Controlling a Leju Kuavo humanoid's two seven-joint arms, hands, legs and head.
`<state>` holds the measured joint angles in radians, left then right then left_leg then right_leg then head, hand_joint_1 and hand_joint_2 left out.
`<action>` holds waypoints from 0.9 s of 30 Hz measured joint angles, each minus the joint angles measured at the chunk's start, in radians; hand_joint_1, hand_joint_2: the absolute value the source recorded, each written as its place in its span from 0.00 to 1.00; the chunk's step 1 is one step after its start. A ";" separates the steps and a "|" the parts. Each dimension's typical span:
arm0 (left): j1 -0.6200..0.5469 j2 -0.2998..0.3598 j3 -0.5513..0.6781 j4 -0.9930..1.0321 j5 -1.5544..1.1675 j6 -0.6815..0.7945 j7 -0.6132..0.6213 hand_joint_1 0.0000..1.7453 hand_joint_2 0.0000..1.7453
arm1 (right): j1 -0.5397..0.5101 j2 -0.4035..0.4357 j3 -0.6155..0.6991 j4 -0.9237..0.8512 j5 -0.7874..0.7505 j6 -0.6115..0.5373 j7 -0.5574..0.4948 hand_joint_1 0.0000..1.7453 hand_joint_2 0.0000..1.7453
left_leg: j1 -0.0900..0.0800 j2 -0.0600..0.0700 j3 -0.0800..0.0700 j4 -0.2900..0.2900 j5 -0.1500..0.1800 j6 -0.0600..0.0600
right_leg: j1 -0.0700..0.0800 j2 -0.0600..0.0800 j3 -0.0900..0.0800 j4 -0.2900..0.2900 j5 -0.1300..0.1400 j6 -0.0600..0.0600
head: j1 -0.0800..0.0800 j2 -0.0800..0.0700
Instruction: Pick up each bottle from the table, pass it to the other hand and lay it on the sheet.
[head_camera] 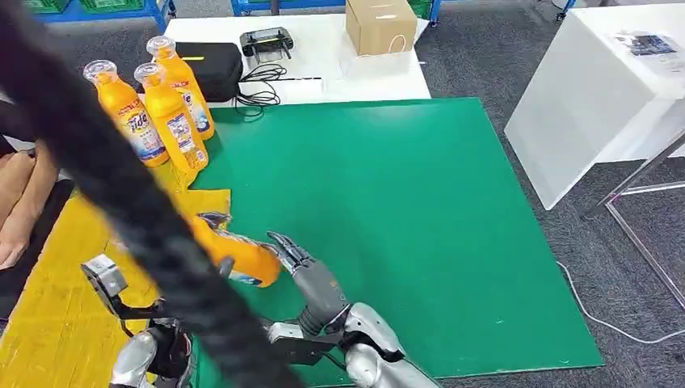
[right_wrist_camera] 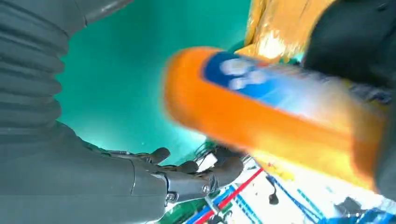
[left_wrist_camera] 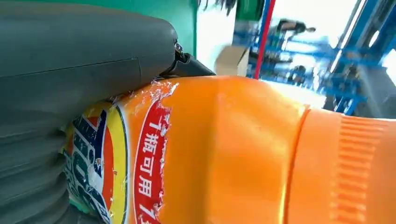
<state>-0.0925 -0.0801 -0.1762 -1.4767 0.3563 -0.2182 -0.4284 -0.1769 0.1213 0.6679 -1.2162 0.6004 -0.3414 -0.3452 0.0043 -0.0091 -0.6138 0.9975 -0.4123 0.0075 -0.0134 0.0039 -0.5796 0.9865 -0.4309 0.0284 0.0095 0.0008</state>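
An orange detergent bottle lies sideways in the air over the border of the yellow sheet and the green mat. My left hand grips it, its thick grey thumb pressed against the label of the bottle. In the head view a black cable hides most of that hand. My right hand is beside the bottle's end, fingers spread and holding nothing. In the right wrist view the bottle hovers just beyond that hand. Three more orange bottles stand upright at the back left.
A thick black cable crosses the head view diagonally. A person's arm rests at the left edge. Behind the mat are a black case, a controller and a cardboard box. A white table stands on the right.
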 measured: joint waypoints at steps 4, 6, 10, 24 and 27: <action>-0.004 0.000 0.061 0.000 -0.011 0.065 -0.009 1.00 1.00 | 0.017 0.000 -0.019 -0.024 0.000 -0.021 -0.007 0.00 1.00 | 0.000 0.000 0.000 0.000 0.000 0.000 | 0.000 0.000 0.000 0.000 0.000 0.000 | 0.000 0.000; -0.009 0.000 0.096 0.000 -0.021 0.096 -0.013 1.00 1.00 | 0.026 0.000 -0.027 -0.037 0.000 -0.034 -0.012 0.00 1.00 | 0.000 0.000 0.000 0.000 0.000 0.000 | 0.000 0.000 0.000 0.000 0.000 0.000 | 0.000 0.000; -0.019 0.000 0.154 0.009 -0.057 0.156 -0.029 1.00 1.00 | 0.040 -0.003 -0.037 -0.065 -0.001 -0.054 -0.020 0.00 1.00 | 0.000 0.000 0.000 0.000 0.000 0.000 | 0.000 0.000 0.000 0.000 0.000 0.000 | 0.000 0.000; -0.064 0.111 0.172 0.185 -1.392 0.831 0.096 1.00 1.00 | 0.172 -0.072 -0.168 -0.428 -0.266 0.068 -0.054 0.00 1.00 | 0.000 0.000 0.000 0.000 0.000 0.000 | 0.000 0.000 -0.001 0.000 0.000 0.000 | 0.000 0.000; -0.069 0.163 0.157 0.262 -1.635 0.870 0.184 1.00 1.00 | 0.198 -0.094 -0.238 -0.503 -0.373 0.162 -0.062 0.00 1.00 | 0.000 0.001 0.000 0.000 0.000 0.000 | 0.000 0.000 -0.001 0.000 0.000 0.000 | 0.000 0.000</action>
<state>-0.1615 0.0828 -0.0191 -1.2151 -1.2790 0.6515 -0.2445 0.0212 0.0271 0.4300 -1.7188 0.2270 -0.1793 -0.4070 0.0041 -0.0085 -0.6140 0.9975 -0.4125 0.0075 -0.0137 0.0042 -0.5803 0.9865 -0.4309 0.0285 0.0095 0.0008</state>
